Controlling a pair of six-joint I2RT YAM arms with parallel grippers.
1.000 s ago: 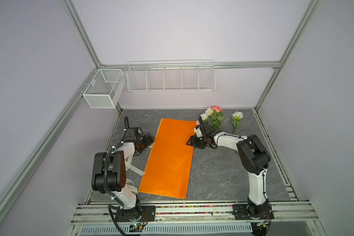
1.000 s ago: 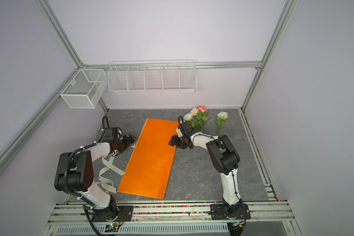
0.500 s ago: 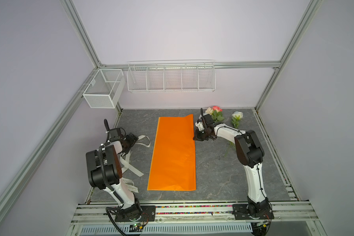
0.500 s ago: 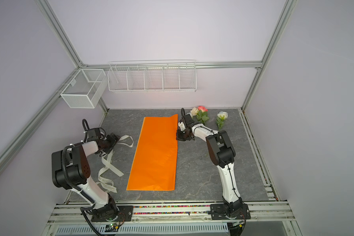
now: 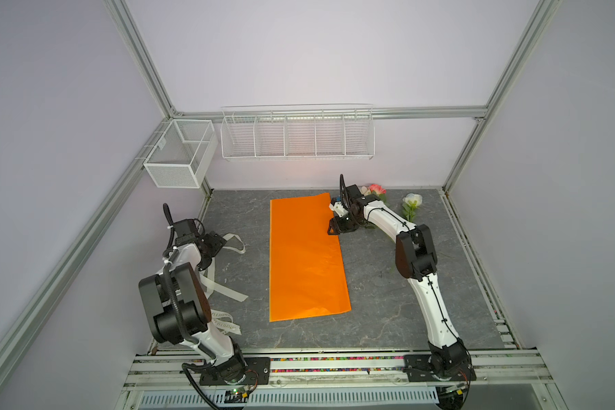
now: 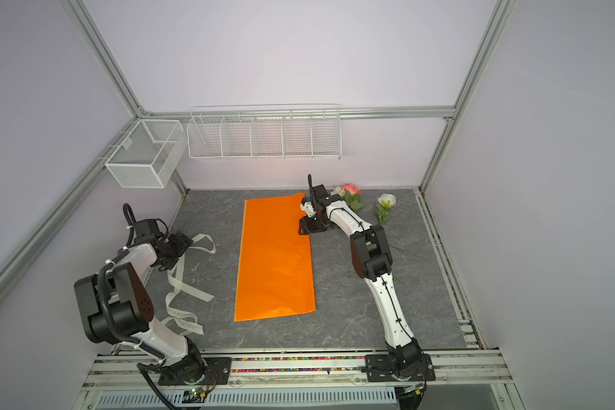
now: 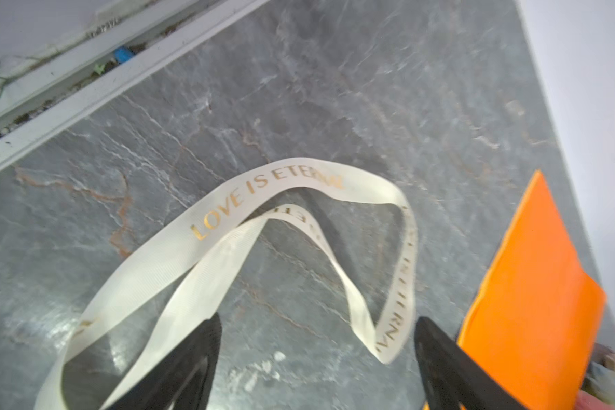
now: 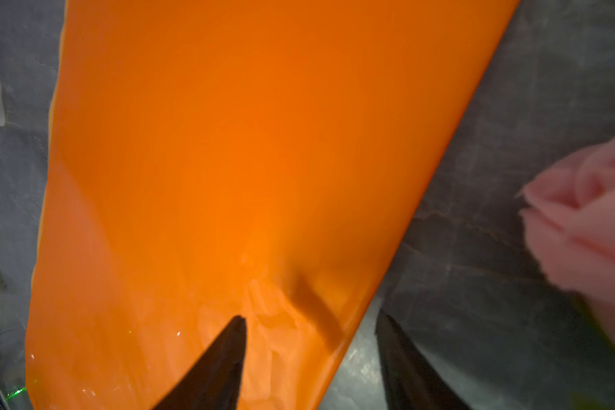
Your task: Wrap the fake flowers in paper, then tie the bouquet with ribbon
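The orange paper lies flat on the grey table, its long axis running front to back. The fake flowers lie at the back right, blooms toward the wall. The right gripper, jaws spread, straddles the paper's right edge. The cream ribbon, printed "LOVE IS ETERNAL", loops at the left gripper, which is also spread and holds nothing.

In both top views the grey worktop lies bare below and to the lower right of the flat orange paper, leaving open passage for a claw. Left of the paper, loops of cream ribbon clutter the strip beside the left arm. At upper right, the fake flowers crowd the back corner, just behind the right claw, which straddles the paper's right edge with its jaws apart.
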